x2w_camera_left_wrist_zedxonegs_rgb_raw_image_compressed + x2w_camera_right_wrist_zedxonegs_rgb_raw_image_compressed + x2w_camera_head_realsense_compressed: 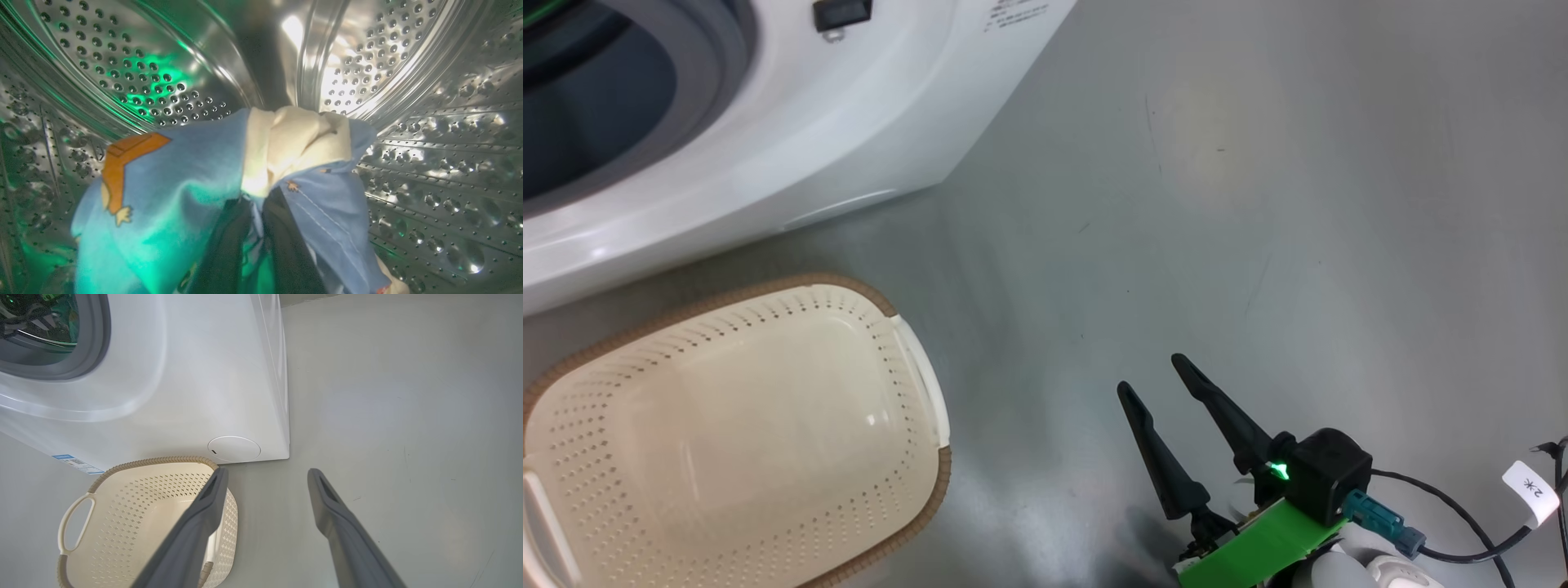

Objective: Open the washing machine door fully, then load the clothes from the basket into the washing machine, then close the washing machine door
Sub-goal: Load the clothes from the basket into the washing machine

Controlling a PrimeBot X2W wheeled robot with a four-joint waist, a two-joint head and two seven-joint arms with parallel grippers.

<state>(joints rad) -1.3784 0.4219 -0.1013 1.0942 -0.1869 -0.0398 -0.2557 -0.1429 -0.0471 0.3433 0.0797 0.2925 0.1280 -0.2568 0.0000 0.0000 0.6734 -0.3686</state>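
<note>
Two grippers | left gripper (257, 202) clamped on the clothes (175, 196) inside the drum (429, 163) | right gripper (1151, 374) spread wide, empty, near the empty basket (727, 425) | risk: cloth clinging to the jaws on release, dragging back out

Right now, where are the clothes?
In the left wrist view the clothes are inside the steel drum, bunched low at centre against its perforated wall and pinched by the left tool.
</note>
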